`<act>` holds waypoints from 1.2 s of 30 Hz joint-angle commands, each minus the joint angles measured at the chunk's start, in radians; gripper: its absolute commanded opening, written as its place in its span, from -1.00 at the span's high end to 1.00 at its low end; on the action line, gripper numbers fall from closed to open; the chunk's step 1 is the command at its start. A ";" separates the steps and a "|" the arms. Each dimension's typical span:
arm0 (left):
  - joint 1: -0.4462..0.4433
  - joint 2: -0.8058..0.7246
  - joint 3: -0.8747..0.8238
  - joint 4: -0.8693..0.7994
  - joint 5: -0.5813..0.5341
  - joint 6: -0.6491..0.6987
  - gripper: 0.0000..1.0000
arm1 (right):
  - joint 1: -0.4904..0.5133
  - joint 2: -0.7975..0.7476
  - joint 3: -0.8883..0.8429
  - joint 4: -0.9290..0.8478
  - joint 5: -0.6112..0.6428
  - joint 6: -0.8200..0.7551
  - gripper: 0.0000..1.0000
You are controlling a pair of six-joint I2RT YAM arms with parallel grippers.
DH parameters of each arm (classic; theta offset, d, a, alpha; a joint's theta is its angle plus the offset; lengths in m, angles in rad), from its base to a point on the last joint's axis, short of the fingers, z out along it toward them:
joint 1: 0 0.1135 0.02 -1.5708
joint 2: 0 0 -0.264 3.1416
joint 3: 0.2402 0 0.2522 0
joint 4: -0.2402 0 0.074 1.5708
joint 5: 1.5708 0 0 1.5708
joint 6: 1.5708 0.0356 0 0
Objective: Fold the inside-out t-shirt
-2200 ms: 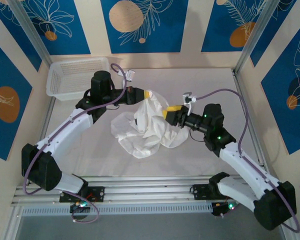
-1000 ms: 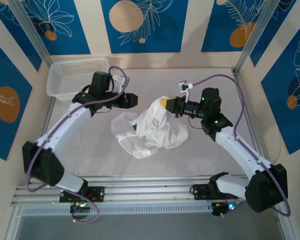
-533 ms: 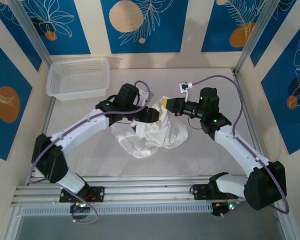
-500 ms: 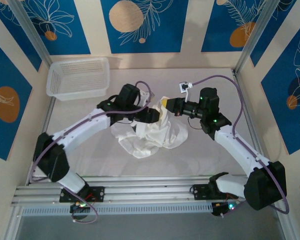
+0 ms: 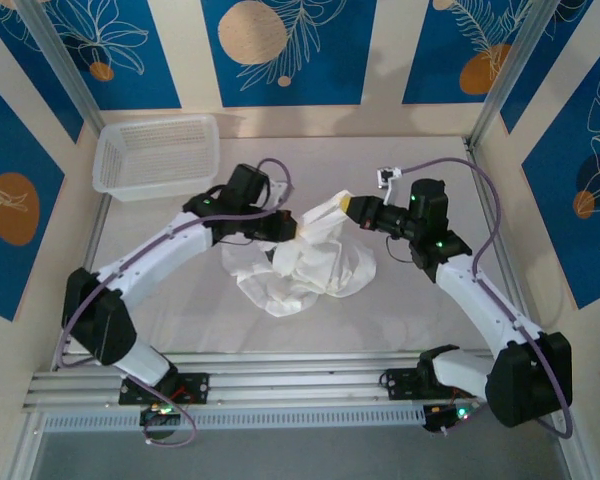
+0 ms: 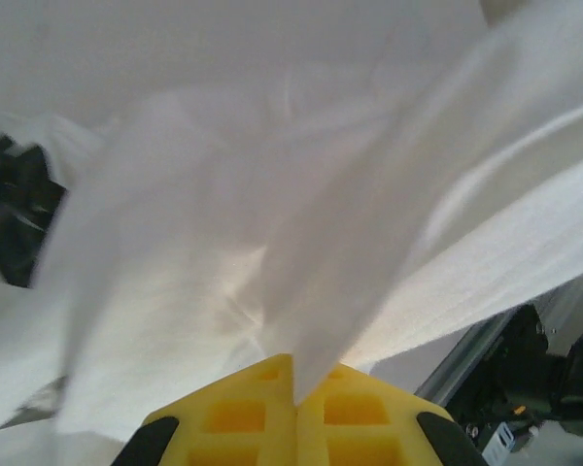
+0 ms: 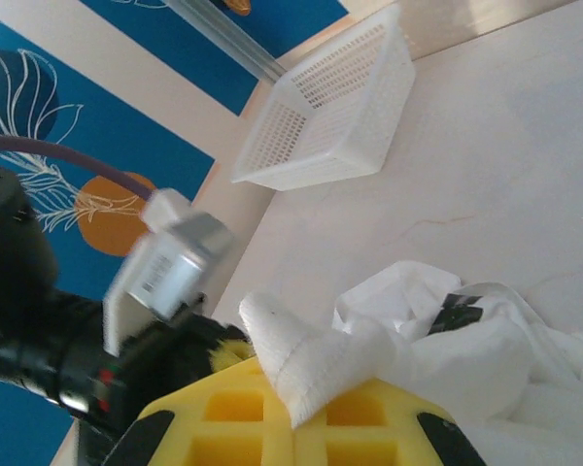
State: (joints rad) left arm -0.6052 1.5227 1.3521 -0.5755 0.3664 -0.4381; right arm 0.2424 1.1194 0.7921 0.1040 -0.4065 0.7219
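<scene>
The inside-out t-shirt (image 5: pixel 305 268) is seen bunched on the table (image 5: pixel 180 300), well apart from the basket (image 5: pixel 158 125), to its right & nearer the arm bases. Left end effector (image 5: pixel 290 228) is shut on a fold of the shirt at the heap's basket-facing side. In the left wrist view, cloth is pinched between the yellow pads (image 6: pixel 243 417). Right end effector (image 5: pixel 353 207) is clamped on a rolled edge at the side away from the basket, w/ cloth lifted off the heap between the two. Two separate holds are prob. taken so the cloth can be pulled apart & spread flat. Folding proper is judged not yet begun. A small dark tag (image 7: pixel 457 313) is exposed.
</scene>
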 commanded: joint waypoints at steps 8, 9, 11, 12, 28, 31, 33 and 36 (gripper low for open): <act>0.094 -0.124 -0.037 0.065 0.158 0.027 0.96 | -0.034 -0.285 -0.346 0.102 0.065 0.022 0.47; 0.084 -0.112 -0.039 0.078 0.190 0.031 0.96 | -0.019 -0.307 -0.337 0.100 0.063 -0.017 0.31; 0.058 -0.085 -0.027 0.072 0.209 0.054 0.96 | 0.005 -0.336 -0.301 0.074 0.079 -0.121 0.11; 0.044 -0.072 -0.015 0.063 0.212 0.069 0.96 | 0.021 -0.341 -0.271 0.044 0.102 -0.189 -0.02; 0.007 -0.131 -0.016 0.027 0.142 0.109 0.96 | 0.264 0.243 0.169 -0.214 0.154 -0.590 -0.29; 0.007 -0.177 -0.027 -0.001 0.049 0.089 0.96 | 0.265 0.315 0.150 -0.210 0.198 -0.555 -0.16; 0.011 -0.227 -0.047 -0.025 -0.034 0.083 0.93 | 0.258 0.334 0.167 -0.257 0.197 -0.522 0.33; 0.025 -0.299 -0.087 -0.088 -0.189 0.058 0.90 | 0.237 0.285 0.169 -0.256 0.140 -0.466 1.00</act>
State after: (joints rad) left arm -0.5903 1.2907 1.2953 -0.5865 0.3470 -0.3611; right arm 0.4957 1.4567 0.9535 -0.1349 -0.2398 0.1917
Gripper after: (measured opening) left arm 0.050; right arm 0.084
